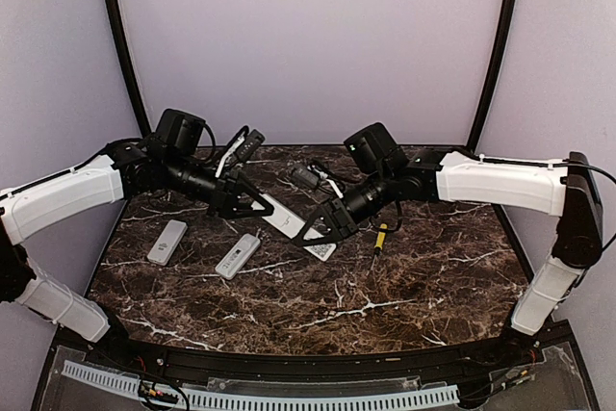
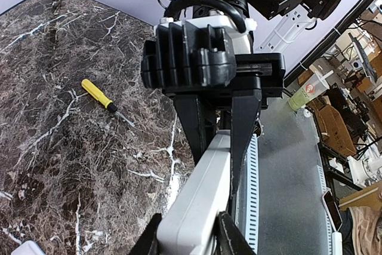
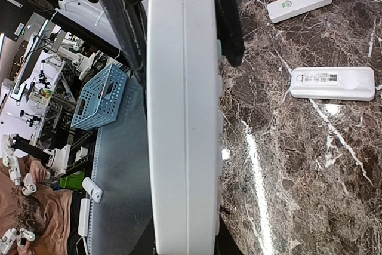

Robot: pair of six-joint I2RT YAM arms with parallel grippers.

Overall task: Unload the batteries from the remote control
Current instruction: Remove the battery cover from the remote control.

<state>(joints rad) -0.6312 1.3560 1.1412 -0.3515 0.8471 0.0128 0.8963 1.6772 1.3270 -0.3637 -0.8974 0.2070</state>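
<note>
My right jaws clamped on the white remote point(image 1: 287, 220), my left jaws around its other end, grip unclear.

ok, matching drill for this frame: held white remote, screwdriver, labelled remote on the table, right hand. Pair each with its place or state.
1. white remote
2. yellow-handled screwdriver
3. labelled remote
4. right hand

A. lying on the marble table, right of centre
B. shut on the white remote
C. off the table, in mid-air
D. flat on the table, left of centre

Pairs: 1-C, 2-A, 3-D, 4-B
</note>
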